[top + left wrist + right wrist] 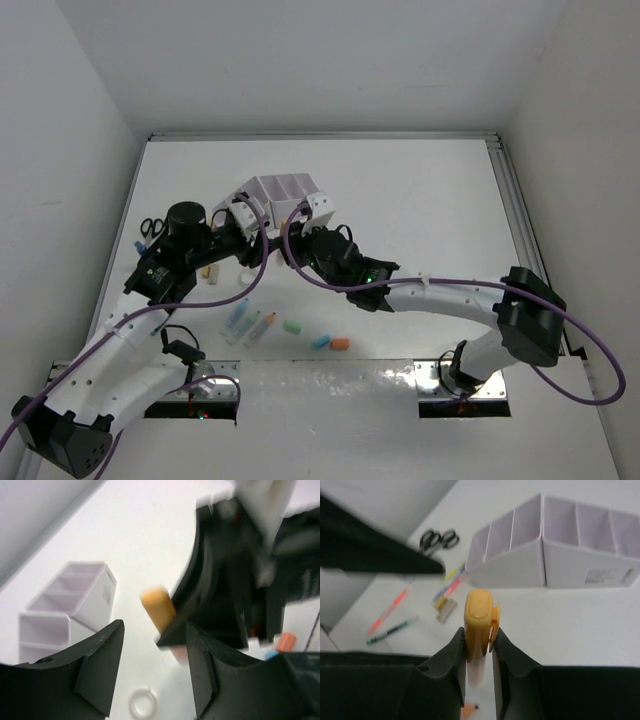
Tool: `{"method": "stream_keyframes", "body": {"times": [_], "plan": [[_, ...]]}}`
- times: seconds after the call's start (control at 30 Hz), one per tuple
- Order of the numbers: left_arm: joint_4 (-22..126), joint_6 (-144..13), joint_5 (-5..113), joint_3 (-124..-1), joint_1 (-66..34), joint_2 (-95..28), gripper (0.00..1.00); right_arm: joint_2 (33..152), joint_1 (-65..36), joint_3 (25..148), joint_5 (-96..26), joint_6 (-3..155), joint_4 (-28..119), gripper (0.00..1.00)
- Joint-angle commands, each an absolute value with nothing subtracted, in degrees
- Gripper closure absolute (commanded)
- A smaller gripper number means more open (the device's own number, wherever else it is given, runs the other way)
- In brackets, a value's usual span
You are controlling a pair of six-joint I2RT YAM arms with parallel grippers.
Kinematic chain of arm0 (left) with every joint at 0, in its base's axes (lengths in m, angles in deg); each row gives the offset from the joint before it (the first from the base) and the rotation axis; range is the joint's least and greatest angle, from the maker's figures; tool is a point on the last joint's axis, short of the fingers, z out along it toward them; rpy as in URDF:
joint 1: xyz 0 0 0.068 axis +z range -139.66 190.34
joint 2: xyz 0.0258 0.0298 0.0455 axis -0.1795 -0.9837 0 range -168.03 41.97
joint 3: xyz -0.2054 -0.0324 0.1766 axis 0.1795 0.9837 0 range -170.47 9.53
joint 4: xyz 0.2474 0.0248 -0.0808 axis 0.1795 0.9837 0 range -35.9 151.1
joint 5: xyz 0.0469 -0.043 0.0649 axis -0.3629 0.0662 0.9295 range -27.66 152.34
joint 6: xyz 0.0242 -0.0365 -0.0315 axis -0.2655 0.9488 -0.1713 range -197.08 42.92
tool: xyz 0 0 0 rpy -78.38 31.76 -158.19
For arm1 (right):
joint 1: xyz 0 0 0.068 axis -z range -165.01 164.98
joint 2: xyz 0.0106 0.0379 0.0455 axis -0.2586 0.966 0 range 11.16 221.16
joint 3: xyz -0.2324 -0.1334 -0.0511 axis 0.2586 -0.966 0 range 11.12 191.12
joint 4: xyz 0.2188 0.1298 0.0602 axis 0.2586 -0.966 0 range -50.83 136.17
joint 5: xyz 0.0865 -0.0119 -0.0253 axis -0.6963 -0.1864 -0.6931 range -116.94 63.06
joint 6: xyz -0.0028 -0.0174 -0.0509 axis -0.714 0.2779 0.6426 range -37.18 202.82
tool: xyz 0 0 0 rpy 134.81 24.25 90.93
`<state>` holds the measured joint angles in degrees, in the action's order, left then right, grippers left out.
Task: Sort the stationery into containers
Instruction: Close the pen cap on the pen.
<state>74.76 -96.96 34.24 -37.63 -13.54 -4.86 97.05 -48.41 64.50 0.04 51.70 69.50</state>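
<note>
My right gripper [478, 634] is shut on a yellow-capped pen [478, 612], which points up at the wrist camera. The left gripper [152, 652] is open. That pen [157, 607] and the right gripper's dark fingers [210, 600] stand just beyond its tips, and it clamps nothing. Both grippers, left [246, 218] and right [303, 222], meet just in front of the lilac-white containers [285, 190], which also show in the wrist views [570, 567] [92, 595]. A clear tape ring [142, 703] lies on the table below the left jaws.
Black scissors [150, 228] [438, 539] lie at the far left. Pens [250, 324] and green [292, 327], blue [321, 341] and orange [340, 345] capsules lie near the front. More pens [390, 620] lie left of the containers. Walls close the table in.
</note>
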Motion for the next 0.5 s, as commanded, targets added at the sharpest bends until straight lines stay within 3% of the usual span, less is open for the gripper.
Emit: {"method": "stream_keyframes", "body": {"times": [0.0,0.23,0.4,0.47], "plan": [[61.92,-100.37,31.40,-38.91,-14.71,-3.20,0.50,97.47,-49.88,64.64,-3.82,50.74,62.07,1.00],[61.65,-98.96,29.91,-39.16,-14.88,-4.52,0.53,96.50,-49.88,64.03,-2.86,48.98,64.01,1.00],[66.13,-103.44,25.43,-39.52,-13.92,-1.28,0.39,95.27,-49.27,64.21,-0.40,50.03,62.78,1.00],[65.09,-104.15,24.90,-37.15,-13.39,2.57,0.38,94.05,-48.74,63.59,0.04,50.21,62.86,1.00]]}}
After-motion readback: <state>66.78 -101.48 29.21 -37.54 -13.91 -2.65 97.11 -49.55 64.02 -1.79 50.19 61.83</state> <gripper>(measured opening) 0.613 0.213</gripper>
